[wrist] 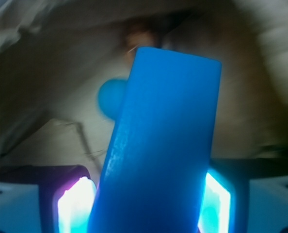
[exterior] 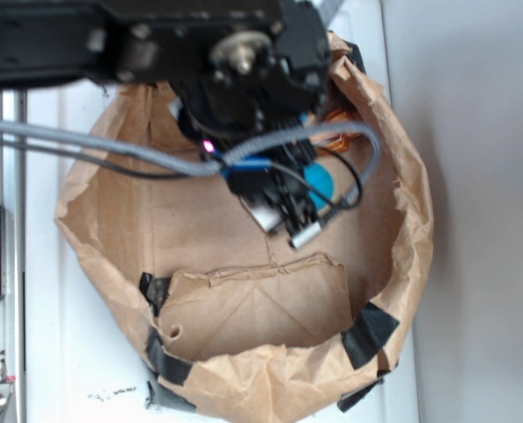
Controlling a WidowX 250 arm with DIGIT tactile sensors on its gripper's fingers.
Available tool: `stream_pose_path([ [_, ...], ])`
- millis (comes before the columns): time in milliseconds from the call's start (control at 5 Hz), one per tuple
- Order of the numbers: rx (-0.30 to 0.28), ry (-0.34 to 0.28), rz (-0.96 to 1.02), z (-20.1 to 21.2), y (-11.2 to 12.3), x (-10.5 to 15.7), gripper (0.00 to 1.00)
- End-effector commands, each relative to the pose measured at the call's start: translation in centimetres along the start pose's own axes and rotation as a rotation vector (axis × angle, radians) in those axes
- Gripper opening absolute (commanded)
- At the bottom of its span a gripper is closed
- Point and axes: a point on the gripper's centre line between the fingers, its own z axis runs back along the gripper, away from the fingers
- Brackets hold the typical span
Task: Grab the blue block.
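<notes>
White table (exterior: 473, 132) carries crumpled brown paper bag (exterior: 244, 370), rolled open, black tape patches on rim.

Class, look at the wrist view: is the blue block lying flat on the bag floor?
No. The blue block stands up between the fingers of the hand, above the bag floor.

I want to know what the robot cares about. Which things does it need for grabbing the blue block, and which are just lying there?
Needed for the job:
- blue block, between the jaws
- gripper, closed on the block

Just lying about:
- blue ball, behind the block
- brown paper bag around everything
- orange thing, partly hidden
</notes>
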Motion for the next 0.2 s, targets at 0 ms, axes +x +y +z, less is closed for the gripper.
stream_pose_path([
  [0,0.091,-0.185,-0.067,3.38,-1.08,-2.13,0.0],
])
